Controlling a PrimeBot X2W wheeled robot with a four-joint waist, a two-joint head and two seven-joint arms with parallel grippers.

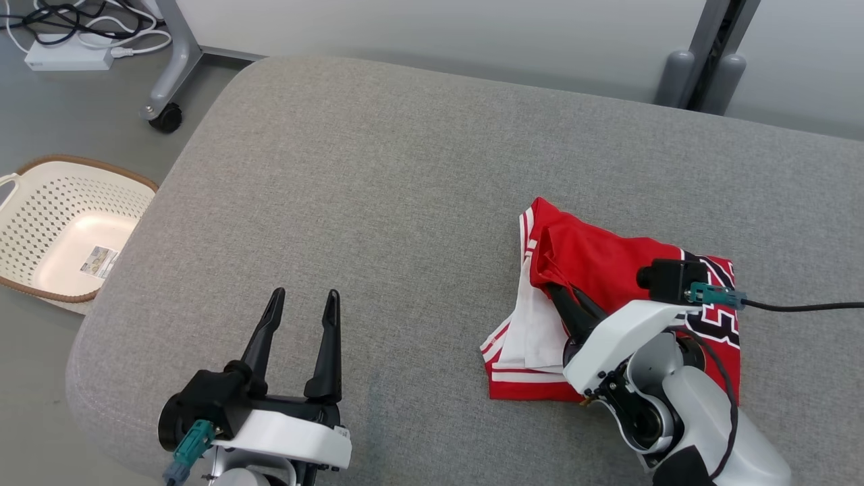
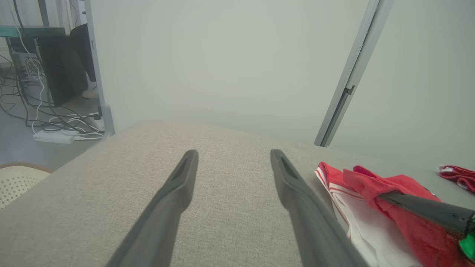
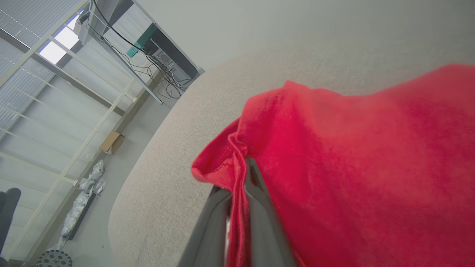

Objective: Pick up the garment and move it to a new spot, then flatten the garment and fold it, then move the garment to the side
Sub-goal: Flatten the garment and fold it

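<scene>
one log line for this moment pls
right gripper: shut on garment edge | left gripper: open, empty | garment: red, folded, on grey cushion, robot's right | basket: on floor, left

Garment (image 1: 594, 263) on desk (image 1: 378, 189), right. Basket (image 1: 74, 223) on floor (image 1: 61, 128) left of desk. Left pincer (image 1: 302, 297) over near-left desk; right pincer (image 1: 563, 297) in garment.

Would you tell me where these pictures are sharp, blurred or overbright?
Head view: sharp, evenly lit. Left wrist view: the left claw's fingers blur toward the bottom edge. Right wrist view: the garment is soft near the lens; the window is bright.
</scene>
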